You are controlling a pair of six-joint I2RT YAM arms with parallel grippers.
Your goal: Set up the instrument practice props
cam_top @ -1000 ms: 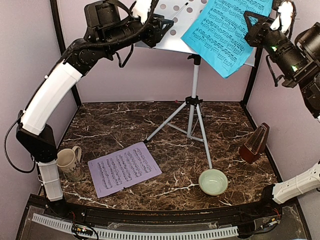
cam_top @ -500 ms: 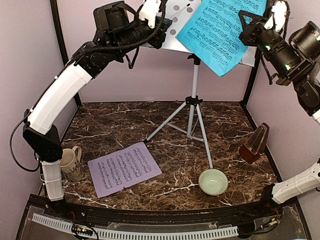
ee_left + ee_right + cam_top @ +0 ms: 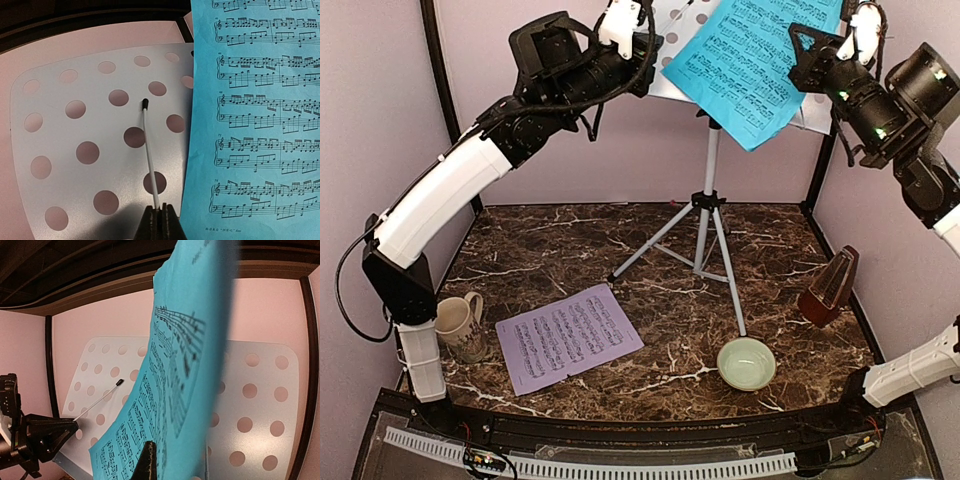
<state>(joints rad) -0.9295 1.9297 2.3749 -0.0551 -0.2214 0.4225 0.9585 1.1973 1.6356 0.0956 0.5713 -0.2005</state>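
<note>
Left end effector [image 3: 160, 215], apart a second ago, is now closed on the white retainer rod [image 3: 151, 155] of the stand desk [image 3: 75, 165] ahead of it. Blue sheet [image 3: 250, 125], clamped in right end effector [image 3: 152, 460], was brought leftward and lies just right of the left one. Judged: rod to be lifted, sheet seated. Lilac sheet [image 3: 568, 338] and metronome [image 3: 830, 288] are left far below on dark marbled worktop [image 3: 550, 250]; walls [image 3: 650, 150] pale pink.

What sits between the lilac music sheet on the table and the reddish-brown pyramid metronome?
In the top view, one leg of the silver-white tripod music stand crosses that stretch; the pale green bowl sits just off that line.
</note>
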